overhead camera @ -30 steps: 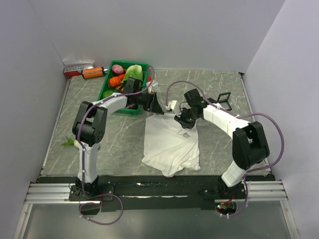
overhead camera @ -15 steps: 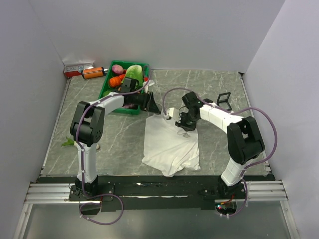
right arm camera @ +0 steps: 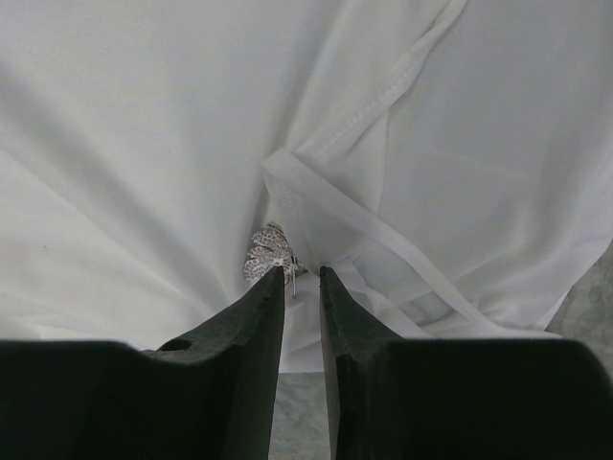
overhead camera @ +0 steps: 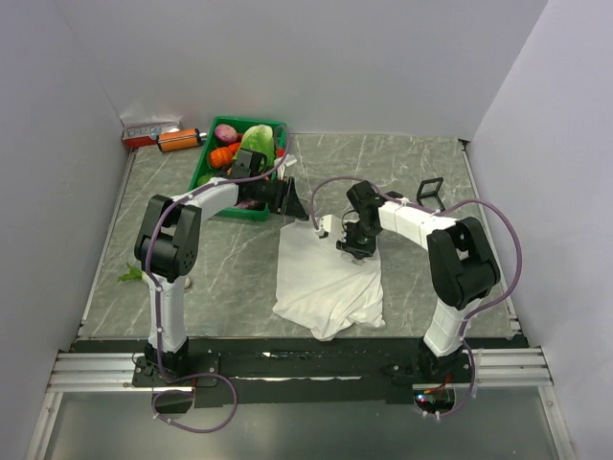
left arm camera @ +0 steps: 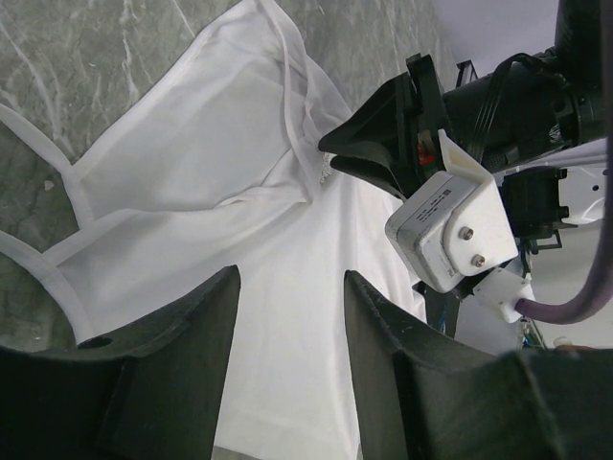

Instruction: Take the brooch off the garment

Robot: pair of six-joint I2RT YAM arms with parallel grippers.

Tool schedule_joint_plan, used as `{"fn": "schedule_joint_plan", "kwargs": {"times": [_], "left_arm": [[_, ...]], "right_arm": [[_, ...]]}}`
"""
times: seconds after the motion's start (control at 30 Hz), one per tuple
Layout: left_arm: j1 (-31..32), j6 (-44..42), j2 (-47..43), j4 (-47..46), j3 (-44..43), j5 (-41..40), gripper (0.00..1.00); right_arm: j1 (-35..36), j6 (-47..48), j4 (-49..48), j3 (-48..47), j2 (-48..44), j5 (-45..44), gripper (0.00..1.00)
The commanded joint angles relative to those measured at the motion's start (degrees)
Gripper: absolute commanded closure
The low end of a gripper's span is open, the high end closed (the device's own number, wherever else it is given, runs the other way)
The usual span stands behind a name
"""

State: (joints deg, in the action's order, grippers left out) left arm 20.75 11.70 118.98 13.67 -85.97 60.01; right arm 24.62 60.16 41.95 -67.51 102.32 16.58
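Note:
The white garment [overhead camera: 326,283] lies spread on the grey table, its straps towards the back. The brooch [right arm camera: 268,251], a small silvery openwork ornament, sits on a bunched fold near the neckline. My right gripper [right arm camera: 303,271] points down at it with its jaws a narrow gap apart. The brooch lies just past the left fingertip, and its thin pin shows in the gap. In the top view the right gripper [overhead camera: 352,245] hovers over the garment's upper part. My left gripper [left arm camera: 290,278] is open over the white cloth with nothing between its fingers, near the garment's upper left corner [overhead camera: 305,211].
A green basket [overhead camera: 204,179] full of vegetables stands behind the left gripper. An orange can [overhead camera: 178,140] and a small box [overhead camera: 148,129] lie at the back left. A black frame [overhead camera: 430,192] stands at the right, and a green-white scrap [overhead camera: 134,275] lies at the left.
The right gripper has lowered onto the brooch, and its jaws have parted slightly. The left gripper drew back a little to the left.

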Motion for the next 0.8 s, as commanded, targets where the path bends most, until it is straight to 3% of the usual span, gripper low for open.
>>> {"fn": "schedule_joint_plan", "kwargs": {"times": [0.0, 0.4, 0.67, 0.77], "left_arm": [[-0.19, -0.63, -2.00, 0.48, -1.39, -0.24, 0.47], [-0.45, -0.28, -1.64, 0.30, -1.56, -0.68, 0.46], [-0.45, -0.54, -1.47, 0.22, -1.65, -0.07, 0.46], [-0.36, -2.55, -1.99, 1.35, -1.74, -0.33, 0.47]], "right_arm": [[0.34, 2.42, 0.14, -2.37, 1.47, -0.50, 0.72], [0.60, 3.82, 0.41, -1.75, 2.44, -1.11, 0.75], [0.17, 3.83, 0.85, -0.70, 0.96, 0.11, 0.97], [-0.80, 0.85, 2.16, -1.92, -2.03, 3.18, 1.00]]}}
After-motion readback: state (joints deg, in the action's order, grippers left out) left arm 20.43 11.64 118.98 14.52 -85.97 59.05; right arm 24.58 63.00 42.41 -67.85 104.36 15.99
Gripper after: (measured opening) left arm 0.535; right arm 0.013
